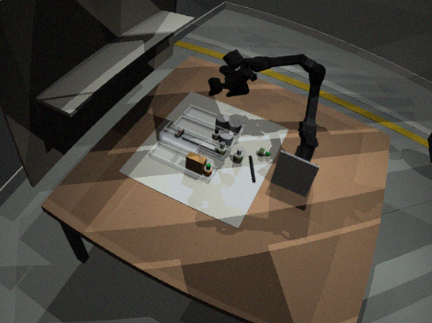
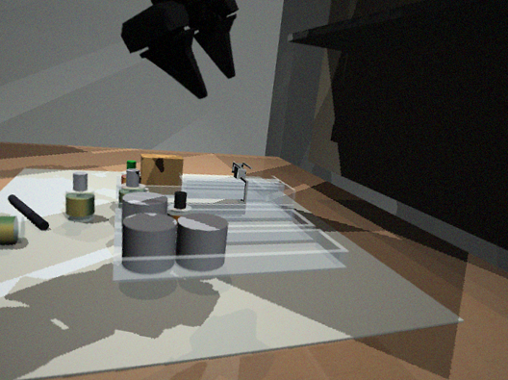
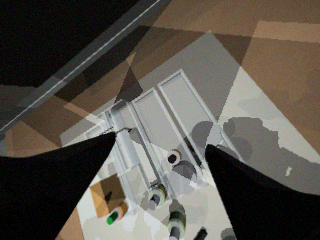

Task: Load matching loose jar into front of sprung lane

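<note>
The sprung lane [image 1: 212,151] is clear plastic; a jar with a grey cap [image 1: 221,149] [image 2: 132,178] [image 3: 157,194] stands in its front part. The pusher plate is hard to make out. A loose jar with the same grey cap and a green-gold label [image 1: 238,157] [image 2: 80,205] [image 3: 176,220] stands upright on the mat in front of the lanes. Another loose jar, with a green cap [image 1: 261,151] [image 2: 4,229], lies on its side. My gripper [image 1: 221,93] [image 2: 217,85] [image 3: 160,142] is open and empty, high above the back part of the lanes, well away from both grey-capped jars.
Several other items stand in neighbouring lanes: grey cylinders [image 1: 225,138] [image 2: 148,242] [image 3: 185,170], a black-capped jar [image 1: 215,134] [image 3: 173,158], an orange box [image 1: 195,163] [image 2: 161,170] [image 3: 106,194] and a green-capped jar [image 1: 208,170]. A black rod [image 1: 252,168] [image 2: 28,211] lies on the mat. A grey panel [image 1: 295,173] stands by the arm's base.
</note>
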{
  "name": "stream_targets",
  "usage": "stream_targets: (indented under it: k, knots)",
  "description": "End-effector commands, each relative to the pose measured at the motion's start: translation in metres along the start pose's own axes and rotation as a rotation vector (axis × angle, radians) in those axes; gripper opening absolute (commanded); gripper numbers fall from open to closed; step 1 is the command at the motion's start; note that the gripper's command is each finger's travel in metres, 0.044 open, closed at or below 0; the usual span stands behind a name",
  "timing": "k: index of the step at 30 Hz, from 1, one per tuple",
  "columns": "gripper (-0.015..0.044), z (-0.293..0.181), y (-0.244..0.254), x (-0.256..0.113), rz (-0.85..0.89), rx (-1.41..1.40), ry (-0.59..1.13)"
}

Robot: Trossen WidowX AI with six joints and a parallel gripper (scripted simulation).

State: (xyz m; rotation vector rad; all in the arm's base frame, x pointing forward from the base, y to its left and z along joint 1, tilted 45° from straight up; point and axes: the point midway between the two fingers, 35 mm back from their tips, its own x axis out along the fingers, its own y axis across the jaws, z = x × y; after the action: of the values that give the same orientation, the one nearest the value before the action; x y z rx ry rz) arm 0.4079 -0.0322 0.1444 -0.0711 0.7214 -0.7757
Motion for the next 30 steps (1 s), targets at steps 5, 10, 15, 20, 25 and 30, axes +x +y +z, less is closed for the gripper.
stream_targets:
  k: [5, 10, 15, 20, 25, 30]
  knots:
    - [0.0440, -0.128, 0.002, 0.014, -0.068, -0.389, 0.314]
    - [0.0440, -0.197, -0.021, 0.009, -0.145, -0.643, 0.517]
    - [0.0440, -0.205, -0.026, 0.007, -0.157, -0.675, 0.543]
    - [0.0440, -0.207, -0.030, 0.005, -0.157, -0.675, 0.543]
    - [0.0440, -0.217, -0.038, 0.026, -0.158, -0.676, 0.543]
    - [0.0440, -0.219, -0.040, 0.028, -0.158, -0.676, 0.543]
